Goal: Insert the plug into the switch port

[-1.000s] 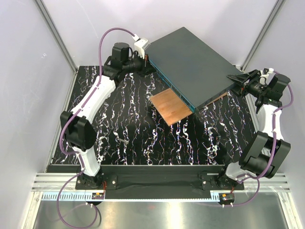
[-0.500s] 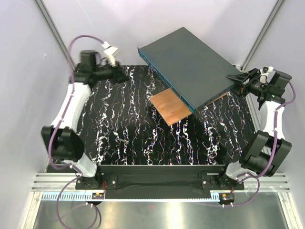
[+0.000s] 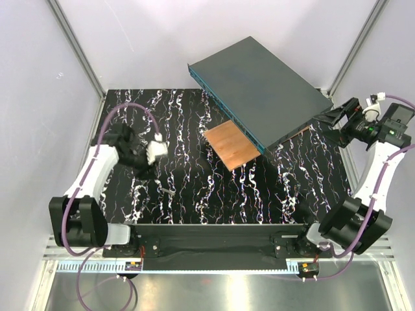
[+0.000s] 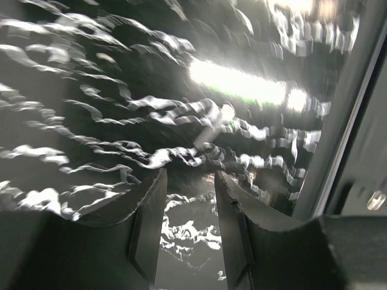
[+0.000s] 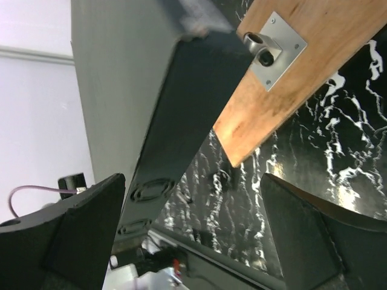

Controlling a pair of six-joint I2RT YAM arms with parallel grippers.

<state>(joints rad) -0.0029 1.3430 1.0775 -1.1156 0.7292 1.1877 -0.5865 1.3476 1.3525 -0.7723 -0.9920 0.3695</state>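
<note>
The switch (image 3: 266,81), a big flat dark-grey box, rests tilted on a copper-brown plate (image 3: 230,144). Its teal narrow face (image 3: 224,107) carries the row of switch ports, too small to tell apart. A small pale piece, apparently the plug (image 3: 167,191), lies on the black marbled table; the left wrist view shows it blurred (image 4: 207,133) ahead of the fingers. My left gripper (image 3: 146,167) (image 4: 190,175) hovers over the table's left side, open a moderate gap, nothing between its jaws. My right gripper (image 3: 332,116) (image 5: 199,229) stands wide open just off the box's right corner (image 5: 181,115).
The plate's top side with a metal bracket (image 5: 272,45) shows beside the box in the right wrist view. White enclosure walls and corner posts (image 3: 78,58) ring the table. The rail with both arm bases (image 3: 214,243) runs along the near edge.
My left arm swung from the box's far-left corner down to the table's left side, its jaws opening. My right gripper opened wide and drew back from the box's right corner.
</note>
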